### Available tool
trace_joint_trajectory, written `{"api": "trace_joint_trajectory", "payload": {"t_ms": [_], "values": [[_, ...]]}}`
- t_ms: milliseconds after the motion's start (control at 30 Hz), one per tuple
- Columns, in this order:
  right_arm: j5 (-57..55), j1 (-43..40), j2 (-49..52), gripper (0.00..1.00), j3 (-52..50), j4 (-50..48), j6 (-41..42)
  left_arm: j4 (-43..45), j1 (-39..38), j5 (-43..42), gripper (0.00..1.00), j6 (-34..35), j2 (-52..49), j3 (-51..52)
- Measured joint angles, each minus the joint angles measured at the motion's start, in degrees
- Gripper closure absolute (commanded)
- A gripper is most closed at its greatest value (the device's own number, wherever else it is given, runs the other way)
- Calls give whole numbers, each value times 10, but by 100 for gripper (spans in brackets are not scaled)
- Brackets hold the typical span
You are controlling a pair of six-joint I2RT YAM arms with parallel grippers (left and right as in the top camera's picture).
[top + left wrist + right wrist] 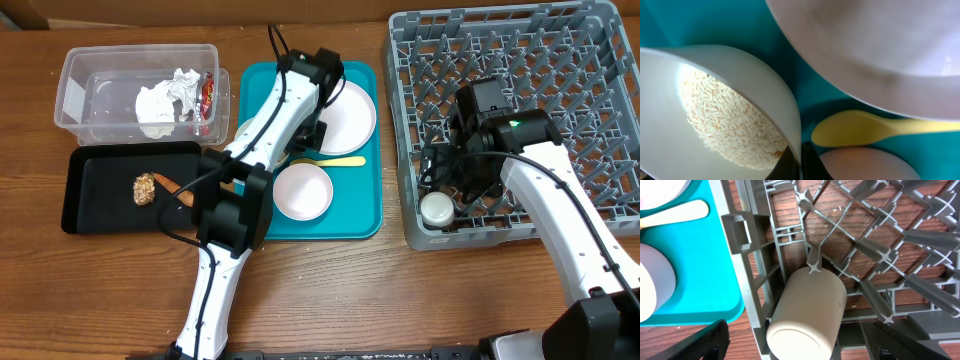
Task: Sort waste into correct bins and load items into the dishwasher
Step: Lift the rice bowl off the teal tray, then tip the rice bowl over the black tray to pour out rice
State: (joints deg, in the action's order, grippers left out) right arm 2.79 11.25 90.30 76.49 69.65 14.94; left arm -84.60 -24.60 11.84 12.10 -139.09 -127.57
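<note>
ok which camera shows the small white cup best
The right wrist view: the cup is large and close, in a corner of the rack. Overhead shows it only as a small white circle. The left wrist view misses it.

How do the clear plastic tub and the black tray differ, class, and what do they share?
The clear tub is see-through with tall walls; the black tray is opaque and shallow. The tub holds crumpled white paper and a red wrapper; the tray holds a brown food lump and an orange stick. Both are rectangular and sit on the same side of the teal tray.
</note>
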Motion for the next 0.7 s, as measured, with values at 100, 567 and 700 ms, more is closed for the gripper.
{"api": "trace_joint_trajectory", "payload": {"t_ms": [100, 567, 700], "values": [[0, 0, 0, 9, 0, 0, 0, -36, 0, 0, 96, 0, 0, -82], [0, 0, 0, 9, 0, 10, -5, -119, 55, -76, 96, -7, 91, -249], [0, 0, 0, 9, 0, 11, -9, -118, 116, -87, 95, -15, 206, -134]]}}
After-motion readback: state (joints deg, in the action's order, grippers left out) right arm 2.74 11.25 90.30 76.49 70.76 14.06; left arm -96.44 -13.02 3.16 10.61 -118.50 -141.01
